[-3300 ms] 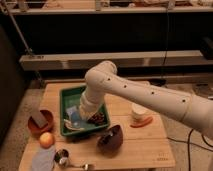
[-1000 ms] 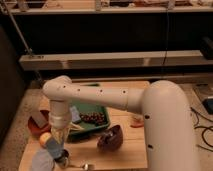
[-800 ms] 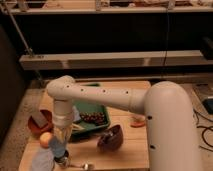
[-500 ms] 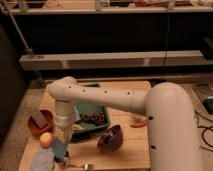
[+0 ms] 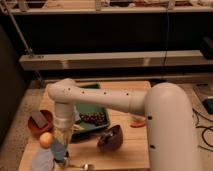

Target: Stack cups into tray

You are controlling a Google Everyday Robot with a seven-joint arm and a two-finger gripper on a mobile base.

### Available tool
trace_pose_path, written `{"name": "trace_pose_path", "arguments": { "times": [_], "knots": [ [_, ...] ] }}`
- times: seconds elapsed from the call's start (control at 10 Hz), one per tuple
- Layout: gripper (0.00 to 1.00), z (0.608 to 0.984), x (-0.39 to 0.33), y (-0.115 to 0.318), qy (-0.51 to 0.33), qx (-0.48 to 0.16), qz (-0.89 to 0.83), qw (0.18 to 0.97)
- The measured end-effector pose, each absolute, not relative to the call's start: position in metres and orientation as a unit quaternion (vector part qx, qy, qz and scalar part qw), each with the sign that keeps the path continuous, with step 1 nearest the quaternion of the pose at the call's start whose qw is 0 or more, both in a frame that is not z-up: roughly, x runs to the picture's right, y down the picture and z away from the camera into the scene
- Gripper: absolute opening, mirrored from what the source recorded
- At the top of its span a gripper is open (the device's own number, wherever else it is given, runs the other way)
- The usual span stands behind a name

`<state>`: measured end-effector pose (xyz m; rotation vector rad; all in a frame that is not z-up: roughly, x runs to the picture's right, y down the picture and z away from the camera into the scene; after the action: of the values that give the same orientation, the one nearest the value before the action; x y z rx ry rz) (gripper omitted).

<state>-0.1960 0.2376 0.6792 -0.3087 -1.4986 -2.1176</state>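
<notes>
My gripper (image 5: 60, 151) hangs at a tilt from the wrist over the table's front left corner. A light-blue cup (image 5: 42, 159) is held in its grip. The shiny metal cup (image 5: 66, 162) sits right under the gripper, its long handle (image 5: 83, 166) pointing right; most of the cup is hidden by the gripper. The dark green tray (image 5: 98, 103) lies behind the gripper at the table's middle left, with dark grapes (image 5: 93, 118) in it. My arm crosses over the tray from the right.
An orange-brown bowl (image 5: 39, 123) holding a dark block stands at the left, with an orange fruit (image 5: 46, 139) in front of it. A dark maroon bowl (image 5: 110, 138) lies right of the gripper. A small white and orange item (image 5: 137, 121) lies by the arm.
The gripper has moved from above the tray to the front left corner. Over the last second it has sunk a little over the metal cup, with the light-blue cup in its grip.
</notes>
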Motion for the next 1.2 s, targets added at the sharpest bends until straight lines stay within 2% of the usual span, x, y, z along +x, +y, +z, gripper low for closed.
{"name": "trace_pose_path", "arguments": {
  "times": [0.7, 0.8, 1.0, 1.2],
  "knots": [
    [0.03, 0.683, -0.199, 0.249, -0.55, -0.118, -0.788, 0.25],
    [0.07, 0.684, -0.199, 0.25, -0.552, -0.118, -0.787, 0.25],
    [0.23, 0.686, -0.199, 0.252, -0.555, -0.121, -0.785, 0.248],
    [0.46, 0.687, -0.198, 0.254, -0.554, -0.127, -0.786, 0.243]
  ]
}}
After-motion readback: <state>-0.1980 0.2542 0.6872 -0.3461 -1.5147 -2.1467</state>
